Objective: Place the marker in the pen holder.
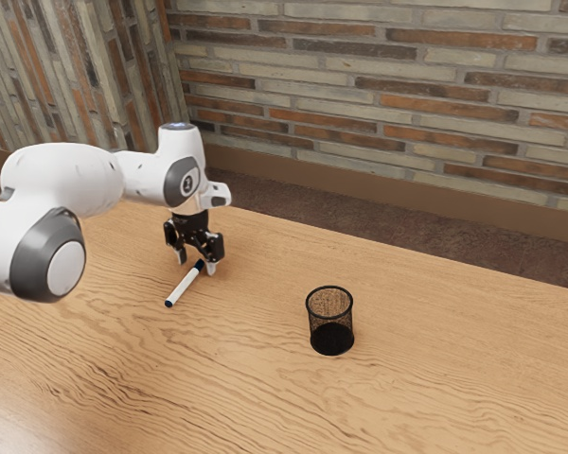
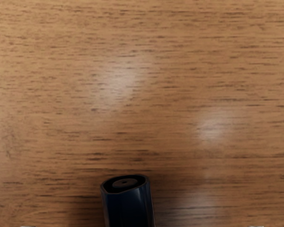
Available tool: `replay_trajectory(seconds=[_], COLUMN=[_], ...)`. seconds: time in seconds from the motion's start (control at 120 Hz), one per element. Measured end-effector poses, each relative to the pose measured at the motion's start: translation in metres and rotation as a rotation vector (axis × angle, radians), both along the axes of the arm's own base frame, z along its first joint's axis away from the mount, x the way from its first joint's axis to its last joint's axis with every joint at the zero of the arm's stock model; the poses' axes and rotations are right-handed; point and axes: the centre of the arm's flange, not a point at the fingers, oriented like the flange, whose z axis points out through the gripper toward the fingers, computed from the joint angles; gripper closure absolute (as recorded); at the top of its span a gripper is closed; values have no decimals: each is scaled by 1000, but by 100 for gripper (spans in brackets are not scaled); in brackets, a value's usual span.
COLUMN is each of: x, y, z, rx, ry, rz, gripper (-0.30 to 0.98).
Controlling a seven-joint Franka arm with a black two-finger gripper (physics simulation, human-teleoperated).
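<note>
Exterior view: the gripper (image 1: 197, 266) stands open at the dark end of the marker (image 1: 184, 286)

Blue marker end (image 2: 128, 205), prob. capped, wood tbl (image 2: 146, 94)

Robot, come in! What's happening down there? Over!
Gripper: jaws open. Marker unheld, dark cap between them. Black mesh pen holder upright, apart, not blocking.
</note>
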Motion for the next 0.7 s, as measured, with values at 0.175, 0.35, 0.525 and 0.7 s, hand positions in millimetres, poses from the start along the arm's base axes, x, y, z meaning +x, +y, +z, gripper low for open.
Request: replay_trajectory(seconds=[0.175,0.35,0.525,0.7], x=[0,1,1,1], y=[5,5,4,4], z=[0,-1,-2,-2], rx=[-2,-2,-3,-1], ry=[-11,-15,-17,-19], rz=[2,-1,-5,-8], gripper=[28,42,54,67])
